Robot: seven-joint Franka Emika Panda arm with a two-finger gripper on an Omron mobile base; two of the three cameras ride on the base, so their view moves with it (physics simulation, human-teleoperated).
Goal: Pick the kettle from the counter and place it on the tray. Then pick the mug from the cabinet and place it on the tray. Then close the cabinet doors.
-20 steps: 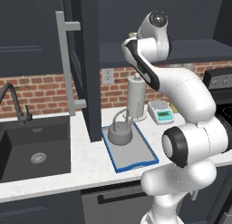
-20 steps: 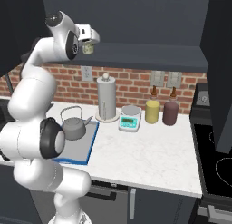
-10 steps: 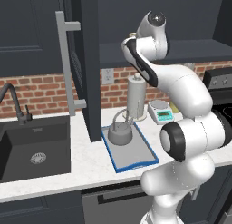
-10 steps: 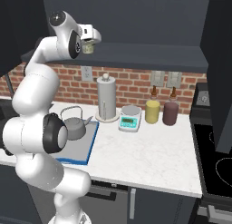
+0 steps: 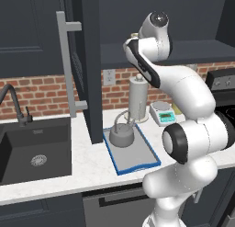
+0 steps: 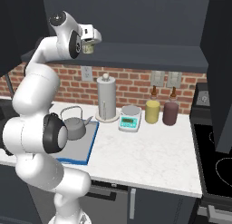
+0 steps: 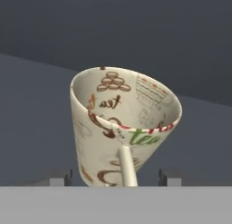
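The cream mug (image 7: 118,123) with brown and red print stands on the cabinet shelf (image 6: 149,53), its handle toward the camera. My gripper (image 7: 114,177) is open around the mug's base, with a dark fingertip at each side and a small gap to the mug wall. From the right base view the gripper (image 6: 93,42) is raised to the shelf, at the mug (image 6: 90,47). The grey kettle (image 5: 121,136) sits upright on the blue-rimmed tray (image 5: 137,164) on the white counter (image 6: 145,155). The cabinet door (image 5: 85,60) stands swung open.
A tall grey cylinder (image 6: 106,98), a white-teal scale (image 6: 129,121), a yellow cylinder (image 6: 152,110) and a maroon cylinder (image 6: 171,112) line the brick wall. The black sink (image 5: 34,150) and faucet (image 5: 13,102) are to the left. A second open door (image 6: 222,69) hangs above the stove (image 6: 213,159).
The fingers have drawn in toward the mug's sides. The arm, the kettle and the tray have stayed where they were.
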